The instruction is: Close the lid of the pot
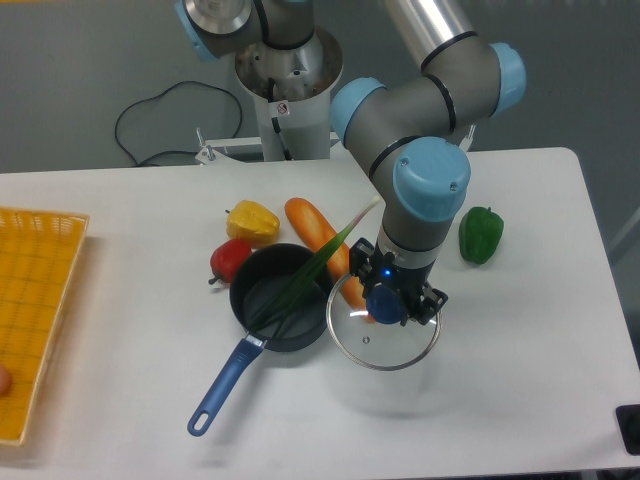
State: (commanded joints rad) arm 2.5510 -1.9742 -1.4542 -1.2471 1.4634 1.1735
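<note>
The pot (pixel 280 300) is a small dark saucepan in the middle of the table, with its long blue handle (pixel 222 385) pointing to the front left. It stands open, and a green leafy stalk (pixel 310 272) lies across it. My gripper (pixel 385 303) is just right of the pot, shut on the blue knob of the pot lid (pixel 385 340). The clear glass lid with its metal rim hangs level a little above the table, and its left edge is near the pot's right rim.
A carrot (pixel 318 240) lies behind the pot and runs under the lid. A yellow pepper (pixel 252 221) and a red pepper (pixel 229 260) sit behind the pot at the left. A green pepper (pixel 481 235) lies at the right. A yellow basket (pixel 35 300) stands at the left edge.
</note>
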